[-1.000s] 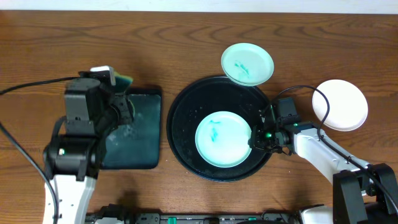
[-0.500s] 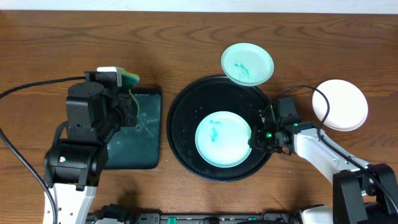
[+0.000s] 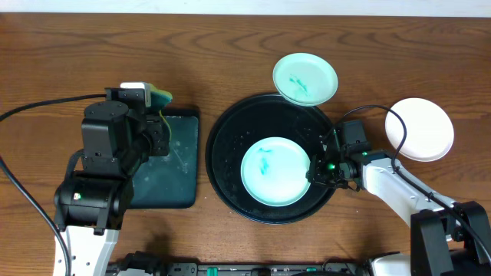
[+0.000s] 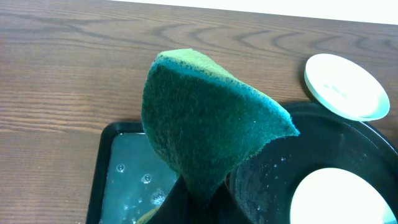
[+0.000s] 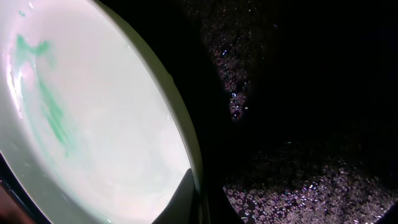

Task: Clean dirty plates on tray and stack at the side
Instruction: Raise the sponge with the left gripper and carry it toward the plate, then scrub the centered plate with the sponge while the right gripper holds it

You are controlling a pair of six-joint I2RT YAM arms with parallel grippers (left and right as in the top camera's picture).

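The smeared mint plate sat in the middle of the round black tray, and the right wrist view showed its glossy rim pinched in the closed right jaws, droplets beading the tray floor. Overhead, a second mint plate overlapped the tray's far rim, and a white plate lay on the wood-grain table. The left jaws clamped a rough, folded green sponge by the wet rectangular tray.

The table is brown wood grain, satin. The black tray looks glossy and wet, beaded with droplets. The mint plate at frame centre is smooth and shiny. The sponge has a coarse, matt, fibrous dark-green face.
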